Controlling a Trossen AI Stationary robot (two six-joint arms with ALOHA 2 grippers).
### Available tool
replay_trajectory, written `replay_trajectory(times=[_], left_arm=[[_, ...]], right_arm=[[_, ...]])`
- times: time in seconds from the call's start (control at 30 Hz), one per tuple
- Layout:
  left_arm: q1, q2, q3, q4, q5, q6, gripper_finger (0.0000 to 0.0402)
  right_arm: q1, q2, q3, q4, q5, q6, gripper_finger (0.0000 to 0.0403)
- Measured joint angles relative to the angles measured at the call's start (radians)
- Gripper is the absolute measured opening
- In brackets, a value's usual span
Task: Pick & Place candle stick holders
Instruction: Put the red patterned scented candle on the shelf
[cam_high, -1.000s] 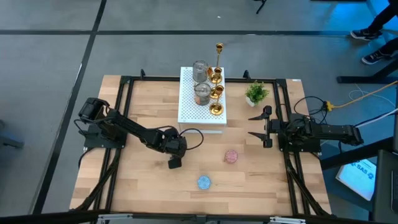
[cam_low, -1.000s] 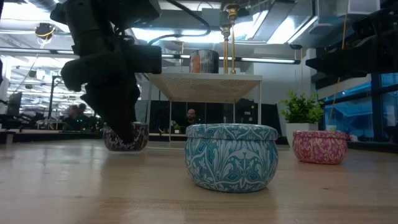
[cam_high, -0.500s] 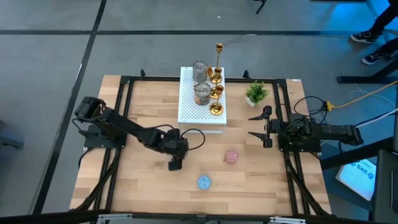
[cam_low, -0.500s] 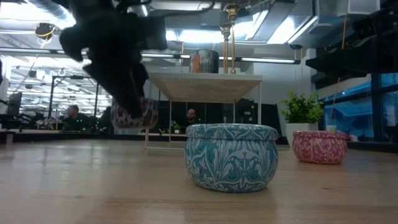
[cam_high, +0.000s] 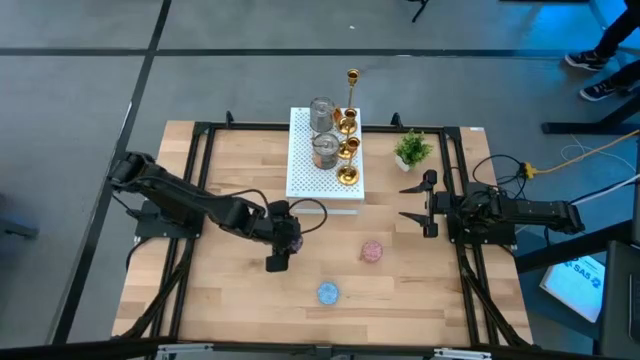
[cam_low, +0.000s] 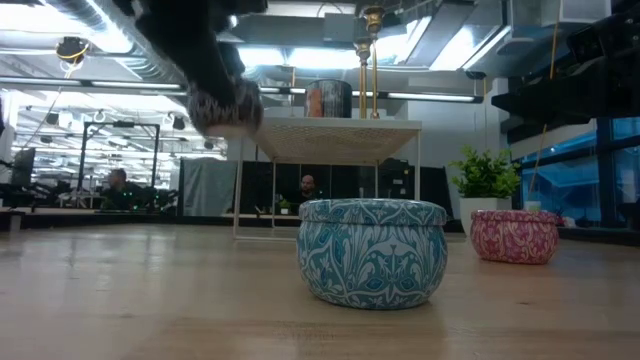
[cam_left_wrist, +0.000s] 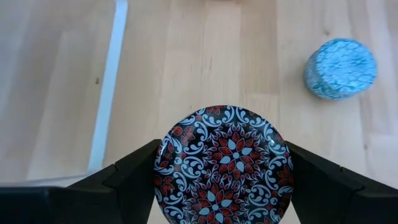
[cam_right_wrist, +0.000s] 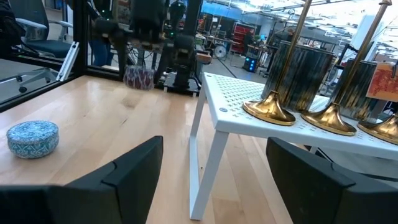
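Observation:
My left gripper (cam_high: 277, 262) hangs above the middle of the table, shut on a small round tin (cam_left_wrist: 224, 167) with a black, red and white pattern. The same tin (cam_low: 222, 103) is high above the tabletop in the low view. A blue patterned tin (cam_high: 328, 293) and a pink one (cam_high: 372, 250) rest on their bases on the wood. Gold candle stick holders (cam_high: 346, 150), one tall and thin (cam_high: 352, 90), and silvery cups (cam_high: 322, 112) stand on a white perforated box (cam_high: 305, 170). My right gripper (cam_high: 418, 203) waits open at the table's right side. My left gripper pinches the patterned tin by its round side wall (cam_left_wrist: 159, 163), one finger (cam_left_wrist: 127, 177) on each of two opposite sides. The fingers slant down from the table's left. The tin is lifted clear of the table, its patterned lid turned toward the wrist camera.
A small green potted plant (cam_high: 411, 150) stands right of the white box. Black frame rails (cam_high: 200, 190) run along the table's sides. Bare wood (cam_high: 230, 290) lies at the near left. People sit in the room beyond the far edge (cam_low: 308, 190).
My left gripper has risen with the patterned tin. The tin stood on the table a second ago and now hangs well clear of it. The gripper has kept its hold.

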Motion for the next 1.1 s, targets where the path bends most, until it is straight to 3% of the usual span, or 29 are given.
replay_trajectory(times=[0.43,1.1], left_arm=[[0.046,-0.224,0.030,-0.037,-0.026,0.084,0.0287],[0.426,-0.281,0.030,-0.097,-0.020,0.175,0.0288]], right_arm=[[0.000,0.000,0.000,0.000,0.000,0.000,0.0291],[0.000,0.000,0.000,0.000,0.000,0.000,0.0291]])
